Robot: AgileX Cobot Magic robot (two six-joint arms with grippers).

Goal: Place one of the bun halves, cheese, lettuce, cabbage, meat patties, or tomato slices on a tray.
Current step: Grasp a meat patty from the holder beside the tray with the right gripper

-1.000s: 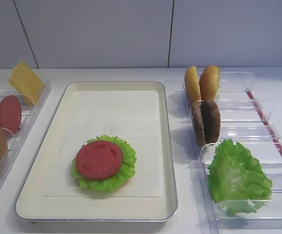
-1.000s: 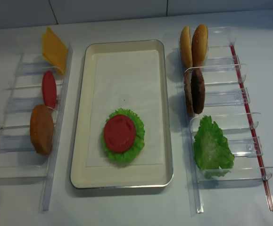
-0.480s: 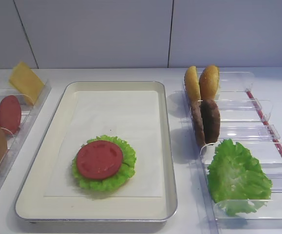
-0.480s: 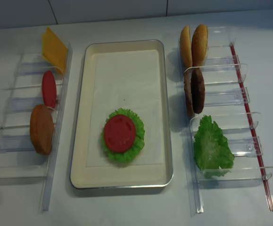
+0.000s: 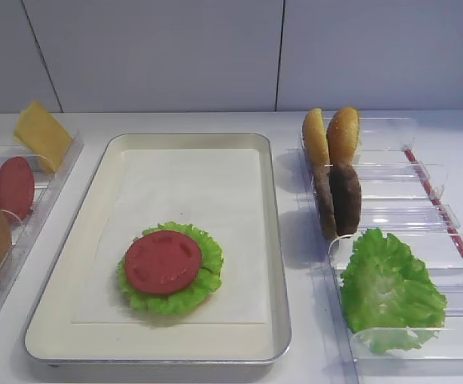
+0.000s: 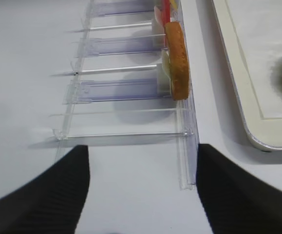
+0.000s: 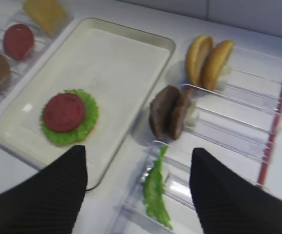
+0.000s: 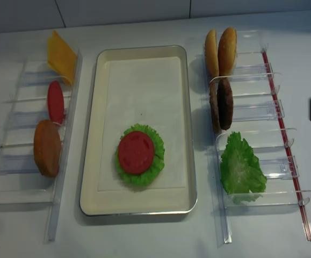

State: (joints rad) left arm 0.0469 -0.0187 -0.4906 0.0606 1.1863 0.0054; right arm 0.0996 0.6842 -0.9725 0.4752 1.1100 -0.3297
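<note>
Showing no readable writing: tray (image 8: 93, 134), meat patties (image 8: 222, 104).

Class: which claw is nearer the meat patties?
Right. The right claw hovers open above the rack holding the meat patties; the left claw is left of the tray, by the left rack.

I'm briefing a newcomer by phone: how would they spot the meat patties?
Find the clear plastic rack right of the tray. The meat patties stand on edge behind the lettuce and before the bun halves: dark brown and rough, unlike those smooth golden buns.
</note>
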